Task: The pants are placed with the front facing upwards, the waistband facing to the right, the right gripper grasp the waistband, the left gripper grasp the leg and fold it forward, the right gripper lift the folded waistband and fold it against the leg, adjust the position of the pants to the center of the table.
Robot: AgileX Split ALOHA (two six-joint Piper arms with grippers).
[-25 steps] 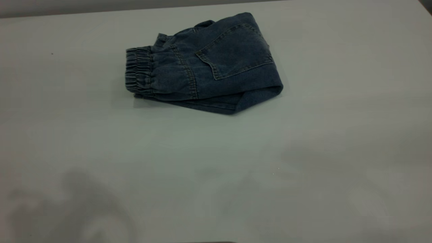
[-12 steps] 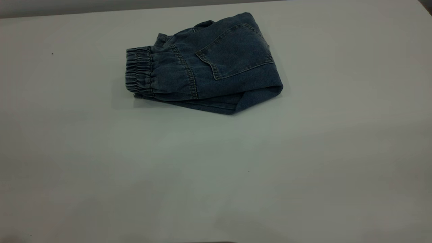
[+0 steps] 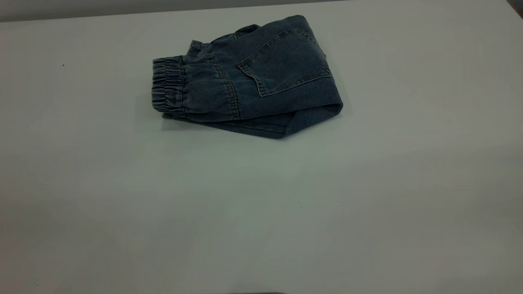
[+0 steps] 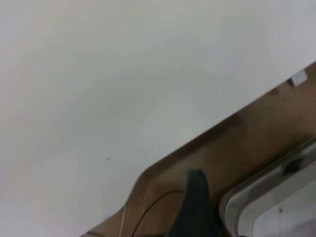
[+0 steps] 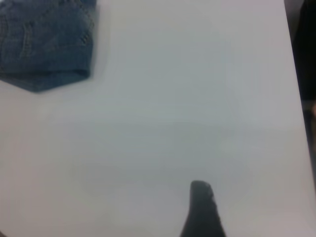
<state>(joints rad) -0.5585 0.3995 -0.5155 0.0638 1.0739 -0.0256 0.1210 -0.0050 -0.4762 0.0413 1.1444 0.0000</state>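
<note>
White table (image 3: pixel 122 196), folded blue pants (image 3: pixel 261 77)

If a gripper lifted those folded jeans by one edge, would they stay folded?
Probably not. The pants look like soft denim in loose layers, so they would likely droop and unfold. The bunched waistband seems thicker, probably easier to pinch.
</note>
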